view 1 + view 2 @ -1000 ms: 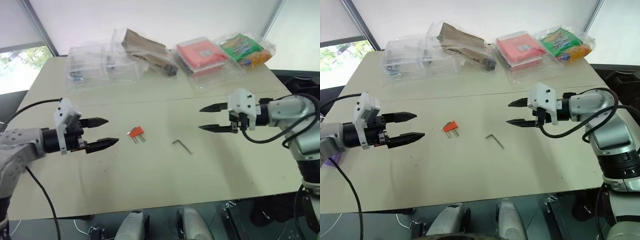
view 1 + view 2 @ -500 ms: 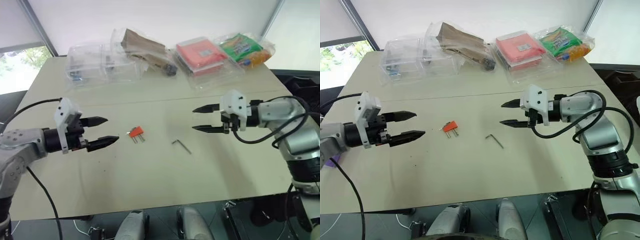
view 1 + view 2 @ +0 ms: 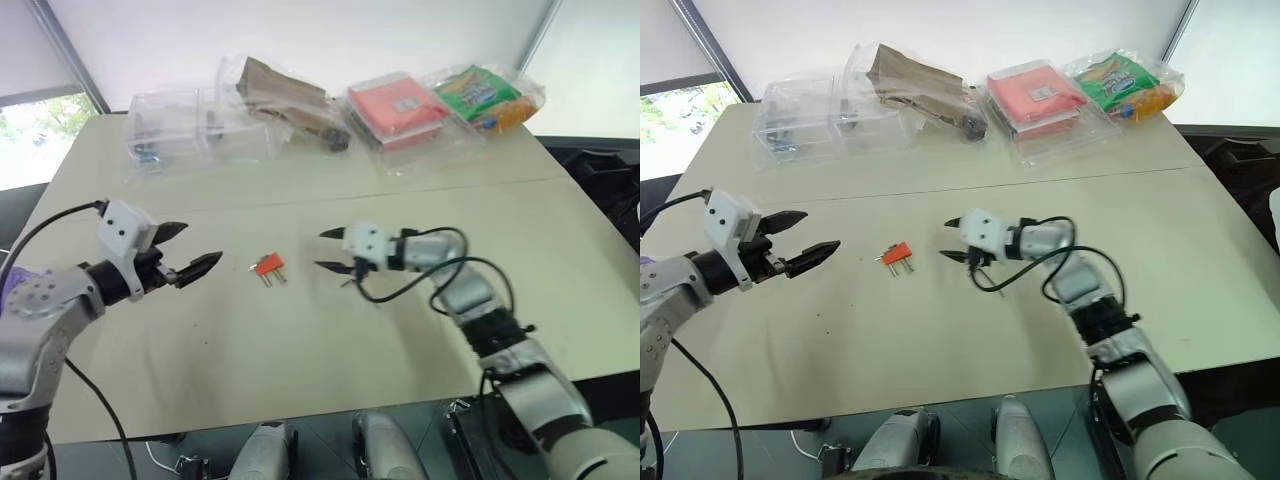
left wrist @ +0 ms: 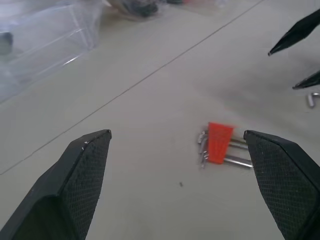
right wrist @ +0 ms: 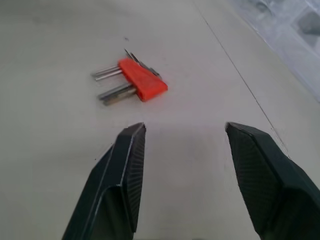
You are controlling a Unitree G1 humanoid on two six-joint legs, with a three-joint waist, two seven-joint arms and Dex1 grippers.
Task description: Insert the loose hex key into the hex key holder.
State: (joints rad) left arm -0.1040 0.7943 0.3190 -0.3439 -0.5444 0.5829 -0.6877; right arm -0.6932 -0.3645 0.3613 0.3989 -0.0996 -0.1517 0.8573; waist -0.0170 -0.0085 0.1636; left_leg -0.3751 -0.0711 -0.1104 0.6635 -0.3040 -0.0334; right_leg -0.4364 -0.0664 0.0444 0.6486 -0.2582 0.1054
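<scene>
I have the right pincer (image 3: 330,251), part open and empty, at mid-frame over the thin grey L-shaped loose hex key (image 3: 349,282) on the beige bench (image 3: 300,340), the small red-orange plastic hex key holder (image 3: 268,266) just left of it and the left pincer (image 3: 190,250) wide open at left; step in hand is the reach, and next I judge a lower-and-close on the holder.

Both arms reach inward — left fingers (image 3: 192,250) and right fingers (image 3: 332,251) parted.

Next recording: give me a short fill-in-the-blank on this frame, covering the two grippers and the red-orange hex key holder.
1. The small red-orange plastic hex key holder lies on the beige table between the two ____.
2. The left gripper has its black fingers ____ and holds nothing.
3. The right gripper points toward the robot's ____ side, fingers apart.
4. The thin grey metal loose hex key lies on the ____, not in the holder.

Missing words: grippers; open; left; table
</scene>
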